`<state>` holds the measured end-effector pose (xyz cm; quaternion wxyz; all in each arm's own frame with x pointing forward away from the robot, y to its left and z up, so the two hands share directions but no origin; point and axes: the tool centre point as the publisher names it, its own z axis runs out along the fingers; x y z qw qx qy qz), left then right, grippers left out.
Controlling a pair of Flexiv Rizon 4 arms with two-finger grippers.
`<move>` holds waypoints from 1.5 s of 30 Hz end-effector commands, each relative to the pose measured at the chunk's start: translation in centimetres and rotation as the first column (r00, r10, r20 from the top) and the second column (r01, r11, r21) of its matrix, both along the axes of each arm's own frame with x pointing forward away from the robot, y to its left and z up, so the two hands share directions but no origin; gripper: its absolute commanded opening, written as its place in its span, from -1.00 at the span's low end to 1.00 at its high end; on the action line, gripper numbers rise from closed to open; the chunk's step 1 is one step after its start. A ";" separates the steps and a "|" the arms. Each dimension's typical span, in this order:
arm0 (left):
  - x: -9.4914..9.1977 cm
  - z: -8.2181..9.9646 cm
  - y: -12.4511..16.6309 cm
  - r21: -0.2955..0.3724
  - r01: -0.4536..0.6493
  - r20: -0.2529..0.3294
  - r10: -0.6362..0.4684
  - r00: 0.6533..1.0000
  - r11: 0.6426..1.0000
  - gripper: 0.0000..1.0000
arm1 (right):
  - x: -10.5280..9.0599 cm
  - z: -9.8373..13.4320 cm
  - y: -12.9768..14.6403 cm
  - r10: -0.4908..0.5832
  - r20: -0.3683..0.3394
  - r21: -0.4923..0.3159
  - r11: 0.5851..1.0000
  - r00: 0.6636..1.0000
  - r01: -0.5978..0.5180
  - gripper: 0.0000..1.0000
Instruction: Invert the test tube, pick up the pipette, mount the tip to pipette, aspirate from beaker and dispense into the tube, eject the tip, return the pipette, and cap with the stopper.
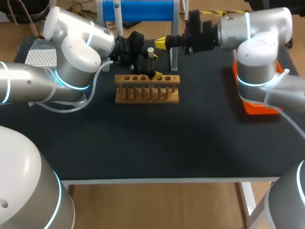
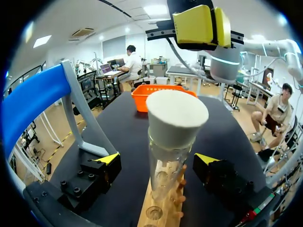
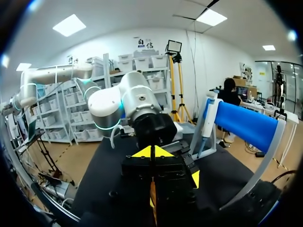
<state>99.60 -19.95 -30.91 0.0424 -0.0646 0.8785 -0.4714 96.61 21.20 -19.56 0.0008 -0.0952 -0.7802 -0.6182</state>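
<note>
Looking down from the head camera, I see the test tube (image 1: 150, 59) standing upright in the wooden rack (image 1: 147, 93) at the back of the black worktop (image 1: 157, 143), with a white stopper (image 2: 176, 116) seated in its mouth. My left arm comes in from the left, and its claw (image 2: 156, 161) sits around the tube. The two yellow-tipped fingers (image 2: 106, 158) stand apart, one on each side of the glass, and neither touches it. My right arm reaches in from the right, with its claw (image 1: 161, 43) hanging above and just behind the stopper. Its yellow tips are pressed together with nothing between them. A blue stand (image 1: 143, 10) rises behind the rack. An orange tray (image 1: 252, 107) sits on the worktop under my right arm, well apart from the rack.
</note>
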 end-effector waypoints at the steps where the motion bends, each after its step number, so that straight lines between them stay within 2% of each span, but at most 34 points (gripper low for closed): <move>1: 0.0 0.0 0.0 0.003 -0.001 -0.001 0.001 1.000 1.000 1.00 | 0.2 -0.5 0.1 0.012 -0.008 0.039 0.999 1.000 -0.011 -1.00; 10: 0.0 0.0 0.0 0.003 -0.001 -0.001 0.001 1.000 1.000 1.00 | 0.6 -0.5 0.6 0.024 0.003 0.095 0.995 1.000 -0.024 -1.00; 17: 0.0 0.0 0.0 0.003 -0.001 -0.001 0.001 1.000 1.000 1.00 | 0.8 -0.4 1.1 0.023 0.067 0.097 0.995 0.997 -0.029 -1.00; 29: 0.0 0.0 0.0 0.003 -0.001 -0.001 0.001 1.000 1.000 1.00 | 1.5 -0.6 1.4 0.034 0.126 0.109 0.993 0.991 -0.048 -1.00; 45: 0.0 0.0 0.0 0.003 -0.001 -0.001 0.001 1.000 1.000 1.00 | 2.1 -1.5 1.7 0.056 0.134 0.126 0.989 0.989 -0.073 -1.00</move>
